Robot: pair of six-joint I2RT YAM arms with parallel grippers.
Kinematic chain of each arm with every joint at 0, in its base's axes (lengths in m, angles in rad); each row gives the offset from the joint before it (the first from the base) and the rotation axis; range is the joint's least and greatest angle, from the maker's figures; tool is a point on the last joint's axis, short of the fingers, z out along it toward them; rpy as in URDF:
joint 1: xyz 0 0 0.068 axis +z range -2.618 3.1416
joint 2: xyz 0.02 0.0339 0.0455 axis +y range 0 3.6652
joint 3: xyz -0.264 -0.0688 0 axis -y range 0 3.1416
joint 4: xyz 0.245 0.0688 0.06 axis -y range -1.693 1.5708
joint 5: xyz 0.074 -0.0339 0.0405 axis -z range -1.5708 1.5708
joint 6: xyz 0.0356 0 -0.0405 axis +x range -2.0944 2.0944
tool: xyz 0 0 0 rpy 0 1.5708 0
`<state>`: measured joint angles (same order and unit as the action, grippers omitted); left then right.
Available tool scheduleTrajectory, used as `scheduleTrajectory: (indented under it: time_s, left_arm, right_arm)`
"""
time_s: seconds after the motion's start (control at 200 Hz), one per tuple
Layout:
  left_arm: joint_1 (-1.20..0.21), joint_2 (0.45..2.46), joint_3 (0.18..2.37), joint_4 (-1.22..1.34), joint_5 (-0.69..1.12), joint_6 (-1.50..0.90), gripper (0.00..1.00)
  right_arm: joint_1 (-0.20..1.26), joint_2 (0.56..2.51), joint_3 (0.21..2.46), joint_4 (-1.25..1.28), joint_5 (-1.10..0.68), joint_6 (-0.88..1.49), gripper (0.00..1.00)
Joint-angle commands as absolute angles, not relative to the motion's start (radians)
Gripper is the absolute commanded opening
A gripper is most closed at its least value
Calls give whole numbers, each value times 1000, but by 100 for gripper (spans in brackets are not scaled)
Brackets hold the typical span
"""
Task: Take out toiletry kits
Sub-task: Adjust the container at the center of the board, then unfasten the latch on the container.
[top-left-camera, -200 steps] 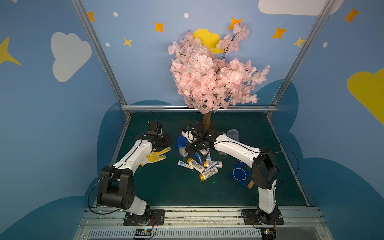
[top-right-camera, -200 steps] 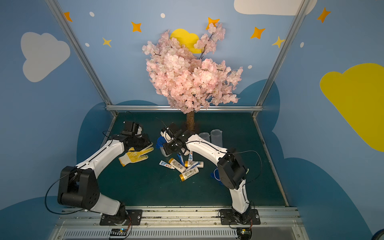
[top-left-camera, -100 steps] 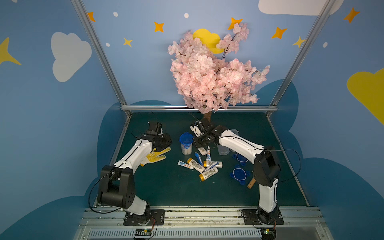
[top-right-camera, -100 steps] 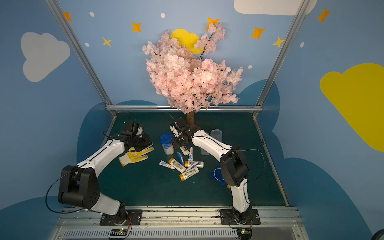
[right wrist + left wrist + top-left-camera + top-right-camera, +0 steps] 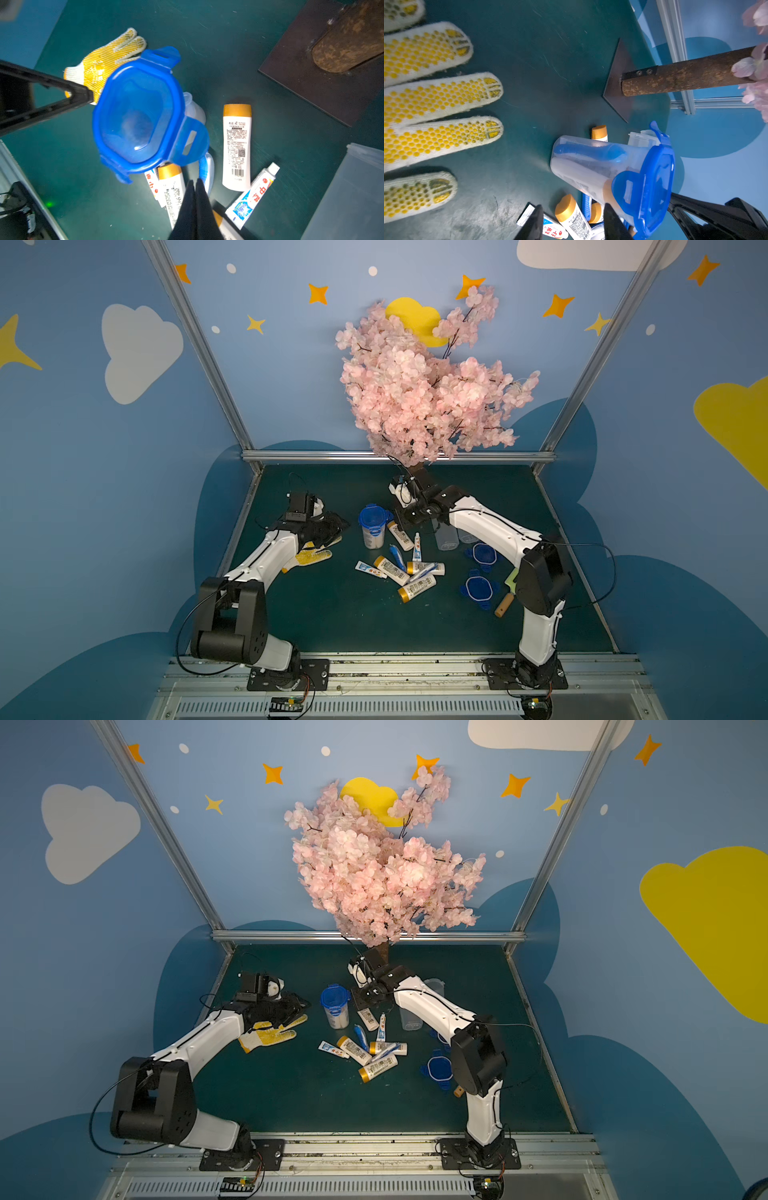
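One jar point(image 5: 371, 533) stands up tall with its blue lid point(image 5: 372, 517) on, a white bottle point(image 5: 571, 172) upright inside. Left gripper point(image 5: 572, 216) is at its 9 o'clock, jaws apart and empty. Right gripper point(image 5: 195, 184) is at 2 o'clock, jaws pinched shut on nothing. Both look equally close. Loose bottles point(image 5: 390, 570) and tubes point(image 5: 417, 546) lie at 5 o'clock.

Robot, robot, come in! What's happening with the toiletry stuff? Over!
Left pincer open, right pincer shut, both empty. One jar upright, blue lid on, kit inside. Bottles and tubes loose on table. Glove beside left pincer.
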<state>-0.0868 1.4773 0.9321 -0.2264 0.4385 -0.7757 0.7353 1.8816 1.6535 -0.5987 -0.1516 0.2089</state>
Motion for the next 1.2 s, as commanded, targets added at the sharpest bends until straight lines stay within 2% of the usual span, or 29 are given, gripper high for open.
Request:
scheduleTrajectory:
  time_s: [0.0,0.09,0.245,0.446,0.561,0.711,0.856,1.196]
  left_arm:
    - [-86,1471,909,-81,540,-826,52]
    - [-86,1488,889,-11,578,-860,52]
    - [-87,1508,855,86,618,-900,52]
    - [-84,1568,838,185,660,-939,64]
    - [-84,1598,828,237,672,-959,67]
    - [-84,1643,821,324,703,-997,66]
    - [-85,1677,809,414,732,-1043,57]
    - [-86,1722,745,610,778,-1157,59]
  right_arm:
    - [743,1807,1626,-497,-246,241,0]
    - [755,1821,1629,-422,-289,258,0]
    - [760,1911,1707,-433,-330,277,0]
    - [749,2011,1740,-416,-355,315,0]
    - [741,2035,1718,-418,-348,325,0]
    - [733,2041,1676,-416,-347,354,0]
    - [731,2049,1661,-421,-344,365,0]
    - [730,2090,1684,-456,-354,375,0]
